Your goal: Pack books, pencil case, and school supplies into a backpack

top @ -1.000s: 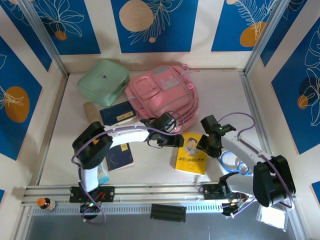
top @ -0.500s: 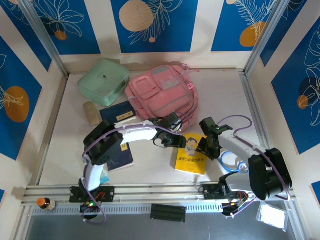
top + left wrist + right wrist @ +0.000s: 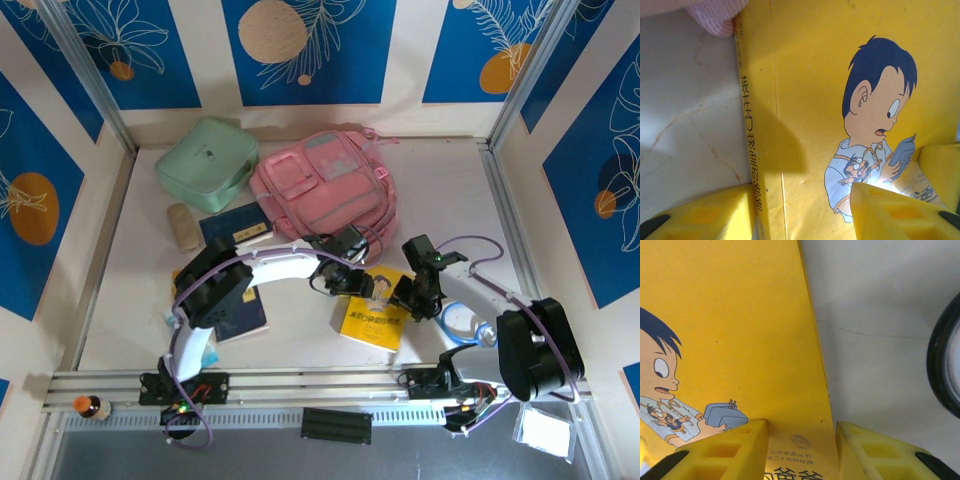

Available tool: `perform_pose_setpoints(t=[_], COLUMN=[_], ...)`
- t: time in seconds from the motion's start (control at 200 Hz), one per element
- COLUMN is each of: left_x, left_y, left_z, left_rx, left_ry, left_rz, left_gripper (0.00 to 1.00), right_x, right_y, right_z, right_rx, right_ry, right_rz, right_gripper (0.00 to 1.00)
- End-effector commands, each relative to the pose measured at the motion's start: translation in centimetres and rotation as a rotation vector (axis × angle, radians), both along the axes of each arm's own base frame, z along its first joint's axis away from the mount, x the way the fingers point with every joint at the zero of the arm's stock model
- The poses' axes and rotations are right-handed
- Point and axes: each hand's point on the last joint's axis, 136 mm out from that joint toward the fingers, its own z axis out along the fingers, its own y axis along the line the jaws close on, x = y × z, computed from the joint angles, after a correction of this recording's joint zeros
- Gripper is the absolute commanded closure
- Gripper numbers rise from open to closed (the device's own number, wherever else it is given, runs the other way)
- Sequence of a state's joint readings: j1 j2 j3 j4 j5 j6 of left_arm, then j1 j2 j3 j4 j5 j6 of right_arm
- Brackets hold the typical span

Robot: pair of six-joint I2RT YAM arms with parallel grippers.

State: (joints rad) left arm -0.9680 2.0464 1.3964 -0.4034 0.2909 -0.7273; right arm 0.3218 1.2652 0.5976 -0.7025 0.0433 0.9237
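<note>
Left wrist shows my left gripper (image 3: 801, 200) parted astride the spine edge of the yellow book (image 3: 805, 75), and right wrist my right gripper (image 3: 801, 440) parted likewise astride its opposite edge.

Bright, even light covers the bench (image 3: 450, 200); wrist views are soft close-up, a shadow crossing the yellow book (image 3: 805, 75).

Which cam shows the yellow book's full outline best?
Top external: the yellow book lies almost whole on the table, only parts of its side edges hidden. Left wrist gives a cropped close-up of its spine and cartoon boy; right wrist, one long edge and part of the cover.
</note>
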Motion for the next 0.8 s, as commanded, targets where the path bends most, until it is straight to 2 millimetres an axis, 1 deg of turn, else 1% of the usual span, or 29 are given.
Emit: perform_pose_setpoints(t=[0.0,0.07,0.195,0.28,0.405,0.505,0.625,0.69,0.795], left_x=[-1.3,-1.6,-2.2,-2.6,-3.1,-3.3,-3.4,-3.4,-2.9], left_y=[-1.9,-2.3,-2.3,-2.6,-3.0,-3.0,-3.0,-3.1,-3.1], left_z=[1.1,2.6,4.8,6.5,8.1,8.4,7.9,7.7,7.2], left_rx=[-0.114,-0.166,-0.250,-0.316,-0.373,-0.398,-0.387,-0.379,-0.347], left_ry=[0.012,-0.022,-0.084,-0.120,-0.157,-0.163,-0.147,-0.142,-0.152], left_rz=[-0.067,-0.107,-0.139,-0.160,-0.186,-0.193,-0.199,-0.203,-0.194], left_gripper=[0.48,0.49,0.52,0.53,0.57,0.59,0.60,0.60,0.60], right_x=[-1.1,-1.1,-1.1,-1.0,-0.8,-0.9,-0.9,-0.8,-0.2], right_y=[1.1,0.9,0.8,0.9,0.9,0.7,0.5,0.7,1.4], right_z=[0.0,0.0,0.2,0.3,0.8,1.2,1.5,1.5,1.7], right_rx=[0.094,0.092,0.089,0.098,0.106,0.108,0.115,0.135,0.187], right_ry=[0.032,0.029,0.024,0.018,-0.002,-0.019,-0.031,-0.040,-0.066], right_rz=[-0.001,-0.008,-0.017,-0.025,-0.042,-0.056,-0.079,-0.082,-0.075], right_gripper=[0.61,0.62,0.63,0.65,0.66,0.67,0.67,0.67,0.67])
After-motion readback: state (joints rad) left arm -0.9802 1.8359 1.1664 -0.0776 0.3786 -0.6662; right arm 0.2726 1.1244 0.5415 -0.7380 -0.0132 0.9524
